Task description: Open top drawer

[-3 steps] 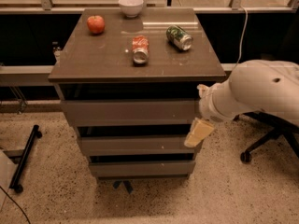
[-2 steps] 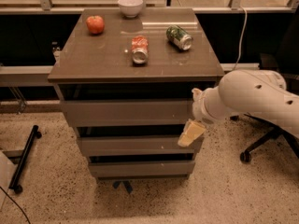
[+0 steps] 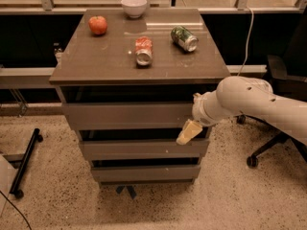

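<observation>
The top drawer (image 3: 127,115) is a wide grey-brown flat panel just under the cabinet top, and it looks closed. Two smaller drawer fronts sit below it. My gripper (image 3: 189,132) hangs from the white arm (image 3: 244,104) that reaches in from the right. It is at the right end of the top drawer's lower edge, in front of the gap above the middle drawer (image 3: 144,148). Its cream-coloured fingertip points down and to the left.
On the cabinet top (image 3: 100,61) lie a red apple (image 3: 98,25), a white bowl (image 3: 134,6), a red can (image 3: 143,51) on its side and a green can (image 3: 184,38) on its side. An office chair base (image 3: 266,147) stands at the right. A black bar (image 3: 26,162) lies on the floor at the left.
The arm and gripper have moved left, closer to the right end of the drawer fronts. The drawers have not moved.
</observation>
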`<state>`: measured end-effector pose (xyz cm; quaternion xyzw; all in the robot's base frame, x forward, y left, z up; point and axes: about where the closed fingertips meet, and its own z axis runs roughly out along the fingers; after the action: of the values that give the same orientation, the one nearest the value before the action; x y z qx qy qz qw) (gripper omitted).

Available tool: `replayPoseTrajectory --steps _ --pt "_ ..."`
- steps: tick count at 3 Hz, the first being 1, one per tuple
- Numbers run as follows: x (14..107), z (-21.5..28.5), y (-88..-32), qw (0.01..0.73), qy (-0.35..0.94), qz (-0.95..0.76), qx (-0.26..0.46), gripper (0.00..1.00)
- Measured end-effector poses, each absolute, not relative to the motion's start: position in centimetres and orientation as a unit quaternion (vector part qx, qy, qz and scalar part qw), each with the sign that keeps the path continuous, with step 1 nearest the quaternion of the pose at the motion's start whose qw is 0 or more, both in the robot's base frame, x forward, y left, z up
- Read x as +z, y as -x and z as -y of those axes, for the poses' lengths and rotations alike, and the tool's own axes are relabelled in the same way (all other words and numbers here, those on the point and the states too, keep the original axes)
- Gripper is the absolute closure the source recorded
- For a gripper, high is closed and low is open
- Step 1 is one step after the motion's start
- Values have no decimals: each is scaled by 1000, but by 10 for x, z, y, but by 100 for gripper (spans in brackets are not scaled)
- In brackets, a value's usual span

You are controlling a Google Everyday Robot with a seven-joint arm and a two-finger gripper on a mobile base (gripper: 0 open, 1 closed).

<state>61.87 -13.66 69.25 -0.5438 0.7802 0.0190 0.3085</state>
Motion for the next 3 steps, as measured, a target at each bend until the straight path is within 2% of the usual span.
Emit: replayPoseTrajectory --steps 2,3 --pt "657 139 -661 299 531 -791 52 0" --pt "659 138 -659 280 556 -780 62 18"
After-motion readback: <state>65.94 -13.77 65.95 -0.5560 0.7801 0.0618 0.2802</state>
